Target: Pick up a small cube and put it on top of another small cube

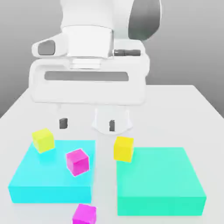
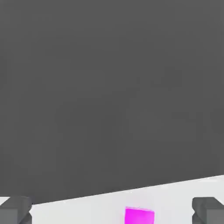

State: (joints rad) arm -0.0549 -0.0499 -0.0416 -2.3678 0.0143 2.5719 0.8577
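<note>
Exterior view | hand (image 1: 87, 124) up-centre, fingers wide apart, holding nothing | magenta cube (image 1: 77, 161) on cyan block (image 1: 30, 183), centre-left | 2nd magenta cube (image 1: 84, 214) on worktop (image 1: 201, 113), bottom edge | step: pre-reach | next: descend over one cube, line up, close

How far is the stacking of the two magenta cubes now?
Nothing is done yet. The gripper is open and empty above the table. One magenta cube rests on the cyan block; the other magenta cube sits on the table. Grasping and stacking remain.
</note>
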